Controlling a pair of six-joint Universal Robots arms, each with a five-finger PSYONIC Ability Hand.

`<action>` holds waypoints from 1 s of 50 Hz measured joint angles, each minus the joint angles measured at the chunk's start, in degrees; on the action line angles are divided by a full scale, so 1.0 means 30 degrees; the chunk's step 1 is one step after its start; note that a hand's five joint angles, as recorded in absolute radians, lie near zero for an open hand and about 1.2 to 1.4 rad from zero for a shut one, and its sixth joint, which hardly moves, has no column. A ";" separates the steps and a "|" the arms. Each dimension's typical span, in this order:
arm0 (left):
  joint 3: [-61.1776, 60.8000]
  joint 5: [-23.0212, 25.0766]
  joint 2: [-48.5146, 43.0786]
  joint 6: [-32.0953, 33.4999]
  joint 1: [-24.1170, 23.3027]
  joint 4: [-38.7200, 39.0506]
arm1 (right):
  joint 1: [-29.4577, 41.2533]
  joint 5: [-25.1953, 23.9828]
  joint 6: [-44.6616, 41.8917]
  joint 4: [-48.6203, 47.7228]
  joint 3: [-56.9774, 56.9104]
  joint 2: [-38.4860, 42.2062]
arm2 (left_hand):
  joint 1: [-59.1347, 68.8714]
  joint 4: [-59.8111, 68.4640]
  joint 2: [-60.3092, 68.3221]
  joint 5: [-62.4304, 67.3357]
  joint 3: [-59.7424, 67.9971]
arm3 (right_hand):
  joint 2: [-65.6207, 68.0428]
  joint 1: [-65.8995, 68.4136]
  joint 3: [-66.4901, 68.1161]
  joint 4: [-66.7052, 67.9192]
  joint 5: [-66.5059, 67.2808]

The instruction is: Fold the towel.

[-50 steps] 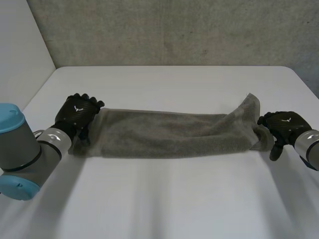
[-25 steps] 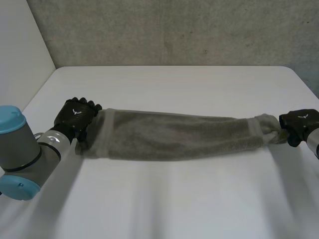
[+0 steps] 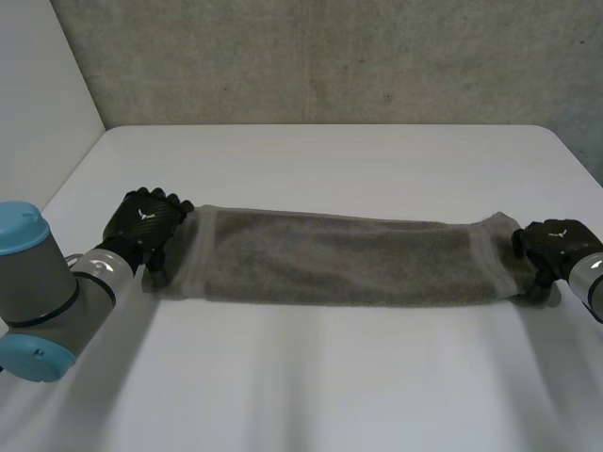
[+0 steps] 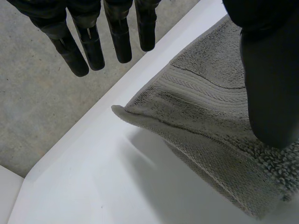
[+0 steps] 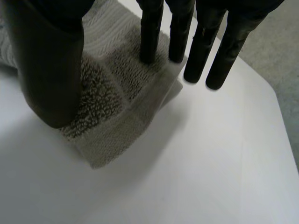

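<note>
Towel (image 3: 339, 264), grey terry: laid out as one long narrow band across the white counter (image 3: 320, 386), a robot hand at each short end. Left robot hand (image 3: 143, 224): at the towel's left end, fingers (image 4: 119, 39) straight and spread, clear of the cloth, thumb over the woven end band, not clamped. A corner of this end stands slightly raised off the counter. Right robot hand (image 3: 551, 247): at the right end, fingers (image 5: 149, 32) straight, some tips touching the cloth, others past its edge, thumb down on the corner, apart, no grip.
</note>
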 measured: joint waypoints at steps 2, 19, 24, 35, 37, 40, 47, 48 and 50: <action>-0.0008 -0.0004 0.0018 -0.0006 -0.0004 -0.0004 | -0.0014 0.0164 -0.0067 0.0006 -0.0172 0.0409 | 0.0000 0.0000 0.0000 -0.0005 0.0002 | 0.6703 0.6464 0.6009 0.6017 0.6128; -0.0011 -0.0111 0.0797 -0.0205 -0.0022 -0.0053 | -0.1654 0.4388 -0.4790 -0.0141 -0.2278 -0.0679 | 0.0000 0.0002 0.0000 0.0055 0.0002 | 1.5606 1.5697 1.5983 1.5922 1.5520; 0.0073 -0.0136 0.1429 -0.0290 -0.0045 -0.0037 | -0.1489 0.4520 -0.6213 -0.0172 -0.3246 -0.1438 | 0.0000 0.0000 0.0000 0.0053 0.0002 | 1.5604 1.5767 1.5983 1.5923 1.5522; 0.0718 -0.0282 0.2440 -0.1242 -0.0680 0.0020 | 0.6917 0.4361 -0.6258 -0.3001 -0.4761 -0.2164 | 0.0000 0.0000 0.0000 0.0053 0.0002 | 1.5636 1.5799 1.6117 1.5935 1.5523; 0.0813 -0.0305 0.2563 -0.1557 -0.0913 0.0023 | 0.8728 0.4327 -0.6314 -0.3825 -0.4715 -0.1936 | 0.0000 0.0000 0.0000 0.0053 0.0002 | 1.5638 1.5799 1.6121 1.5937 1.5523; 0.0902 -0.0330 0.2726 -0.1933 -0.1261 0.0033 | 1.1311 0.4275 -0.6494 -0.4932 -0.4605 -0.1216 | 0.0000 0.0000 0.0000 0.0053 0.0002 | 1.5638 1.5804 1.6140 1.5937 1.5523; 0.0919 -0.0476 0.2898 -0.2283 -0.1993 0.0053 | 1.5561 0.4177 -0.7282 -0.6118 -0.4428 0.1664 | 0.0000 0.0000 0.0000 0.0053 0.0002 | 1.5636 1.5802 1.6152 1.5935 1.5520; 0.0915 -0.0539 0.2898 -0.2290 -0.2072 0.0058 | 1.5877 0.4139 -0.7424 -0.6130 -0.4435 0.2143 | 0.0000 0.0000 0.0000 0.0053 0.0003 | 1.5636 1.5802 1.6150 1.5935 1.5520; 0.0913 -0.0705 0.2878 -0.2292 -0.2215 0.0069 | 1.6288 0.4052 -0.7710 -0.6102 -0.4486 0.3039 | 0.0000 0.0000 0.0000 0.0053 0.0003 | 1.1344 1.1444 1.1721 1.1452 1.0987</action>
